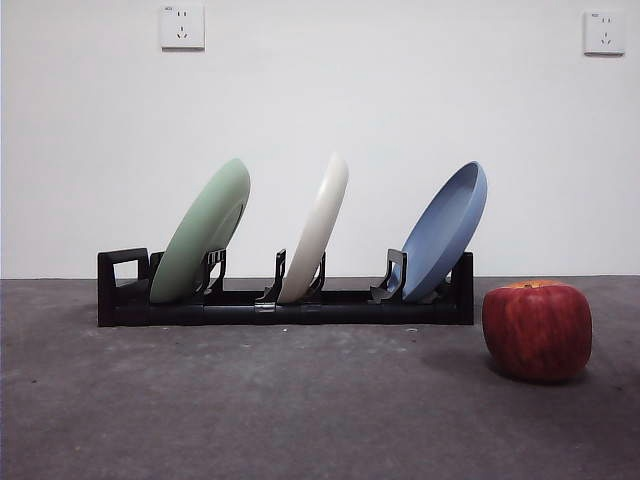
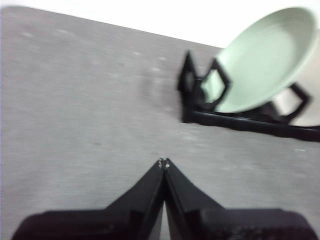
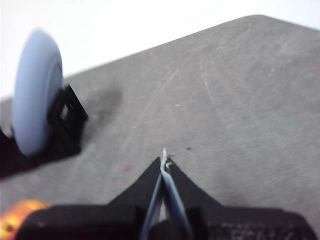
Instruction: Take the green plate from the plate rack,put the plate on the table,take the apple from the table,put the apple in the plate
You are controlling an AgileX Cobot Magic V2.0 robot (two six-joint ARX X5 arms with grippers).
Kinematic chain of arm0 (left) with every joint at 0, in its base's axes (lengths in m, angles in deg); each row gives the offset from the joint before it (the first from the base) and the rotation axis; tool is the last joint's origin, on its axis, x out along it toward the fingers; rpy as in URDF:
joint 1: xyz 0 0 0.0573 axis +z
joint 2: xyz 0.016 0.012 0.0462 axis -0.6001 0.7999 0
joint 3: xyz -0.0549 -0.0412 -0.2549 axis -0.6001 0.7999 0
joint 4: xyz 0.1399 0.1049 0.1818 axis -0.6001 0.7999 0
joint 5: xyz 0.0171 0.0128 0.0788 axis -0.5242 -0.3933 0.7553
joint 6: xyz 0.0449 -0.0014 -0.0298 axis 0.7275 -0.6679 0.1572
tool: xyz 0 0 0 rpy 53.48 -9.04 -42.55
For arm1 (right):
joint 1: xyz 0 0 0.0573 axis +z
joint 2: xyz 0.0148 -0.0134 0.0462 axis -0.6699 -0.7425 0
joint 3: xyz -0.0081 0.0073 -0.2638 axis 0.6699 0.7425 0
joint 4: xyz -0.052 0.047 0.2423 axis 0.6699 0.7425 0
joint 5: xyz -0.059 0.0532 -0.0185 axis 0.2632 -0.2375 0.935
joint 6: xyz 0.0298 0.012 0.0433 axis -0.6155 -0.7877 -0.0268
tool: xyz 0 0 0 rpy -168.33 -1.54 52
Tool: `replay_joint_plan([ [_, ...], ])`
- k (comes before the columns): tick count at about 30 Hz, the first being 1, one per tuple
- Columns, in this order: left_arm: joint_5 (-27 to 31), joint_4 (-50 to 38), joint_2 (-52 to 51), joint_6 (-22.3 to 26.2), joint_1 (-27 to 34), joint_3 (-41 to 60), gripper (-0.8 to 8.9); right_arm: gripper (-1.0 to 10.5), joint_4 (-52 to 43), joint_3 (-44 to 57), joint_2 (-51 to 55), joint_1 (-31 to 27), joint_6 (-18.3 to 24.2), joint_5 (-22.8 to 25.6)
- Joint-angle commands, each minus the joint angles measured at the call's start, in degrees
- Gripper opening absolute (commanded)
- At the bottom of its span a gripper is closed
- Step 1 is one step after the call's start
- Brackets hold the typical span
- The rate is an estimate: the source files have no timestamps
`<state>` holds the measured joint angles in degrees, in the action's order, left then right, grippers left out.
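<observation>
Both sets of fingers are pressed together and hold nothing: the left gripper [image 2: 164, 162] hangs over bare table [image 1: 300, 420] with its tips meeting, and the right gripper [image 3: 164, 162] does the same on its own side.

The green plate [image 1: 205, 240] stands tilted in the end slot of the plate rack [image 1: 285, 305], next to the boxy end piece, with a white plate [image 1: 318, 230] in the middle slot and a blue plate [image 1: 447, 232] at the far end. The apple [image 1: 537, 330] sits on the table just beside the rack's blue-plate end.

The main risk is probably the lift. The green plate leans toward the white one, so a grab that drags sideways could knock its neighbour or pull the light rack along. A thin rim pinch may also let the plate swing or slip. Later, the round apple could roll if a finger nudges it off-centre.
</observation>
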<state>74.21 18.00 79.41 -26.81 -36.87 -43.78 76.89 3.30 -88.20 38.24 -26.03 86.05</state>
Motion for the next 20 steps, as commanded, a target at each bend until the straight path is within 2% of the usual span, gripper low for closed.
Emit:
replay_joint_plan([
  [1,-3.6,-0.2,0.2,-1.5,0.2,-2.3,-0.05,-0.1,-1.4,-1.8,0.0,0.0,-9.0,-2.3],
  [4,-7.5,0.3,1.1,-1.6,0.2,-5.9,-0.06,-0.1,-1.1,-6.2,-1.5,0.0,-8.9,-5.2],
  [7,-8.6,1.7,3.6,-1.6,0.2,-11.0,-0.06,-0.1,0.5,-12.5,-4.9,0.0,-8.4,-6.7],
  [12,-10.3,3.9,10.4,-1.3,0.2,-20.3,-0.06,-0.1,4.1,-24.5,-13.7,0.0,-4.2,-11.5],
  [20,-21.5,9.6,26.9,-1.1,0.2,-37.1,-0.06,-0.1,17.8,-47.1,-33.6,0.1,1.8,-25.4],
])
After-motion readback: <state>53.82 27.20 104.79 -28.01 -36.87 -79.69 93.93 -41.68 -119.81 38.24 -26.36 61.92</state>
